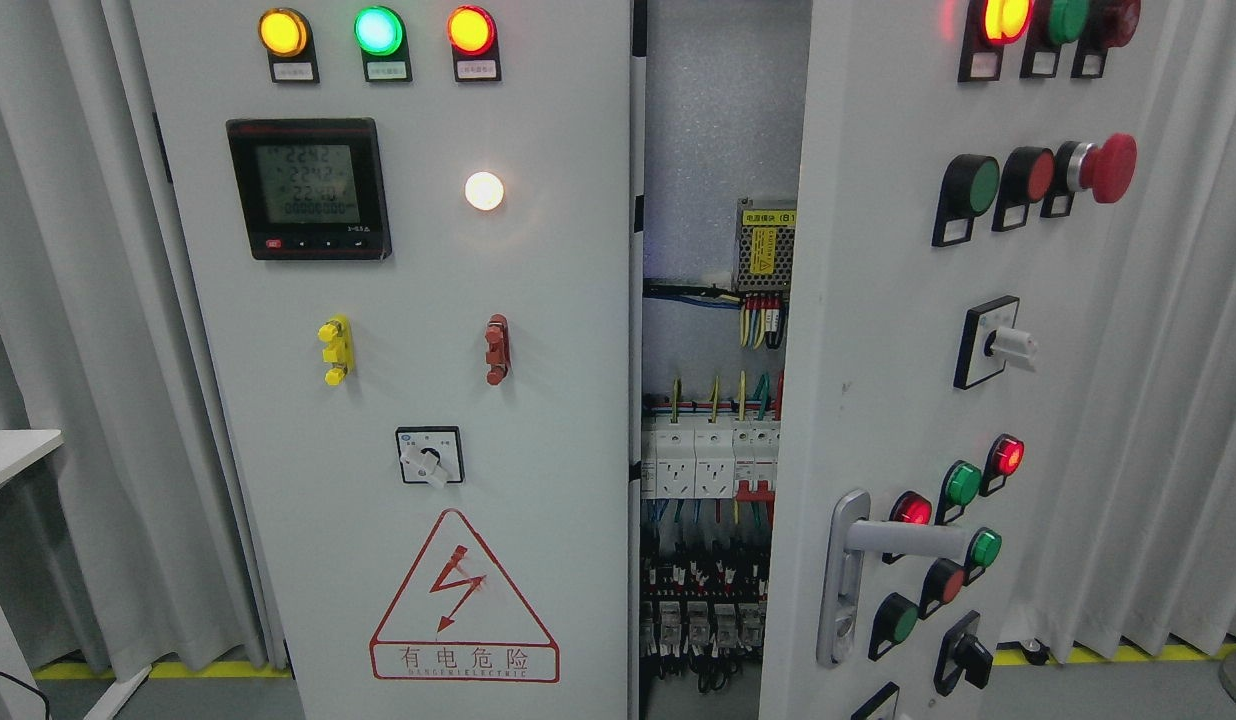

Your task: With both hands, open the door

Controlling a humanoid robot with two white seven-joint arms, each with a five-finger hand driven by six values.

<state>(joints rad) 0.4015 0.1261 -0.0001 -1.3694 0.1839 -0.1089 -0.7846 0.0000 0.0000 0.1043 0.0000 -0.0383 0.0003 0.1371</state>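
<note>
A grey electrical cabinet fills the head view. Its left door [538, 300] looks flat and closed, carrying a digital meter [308, 188], three lit lamps at the top and a red danger triangle [464, 600]. The right door [878, 330] is swung partly outward, with a silver lever handle [903, 540] low on it and several push buttons. Through the gap between the doors I see breakers and wiring [713, 460]. Neither of my hands nor any arm shows in the picture.
Grey curtains hang on both sides of the cabinet. A white table corner [13, 450] juts in at the left edge. Yellow floor tape [158, 668] runs along the base of the curtains.
</note>
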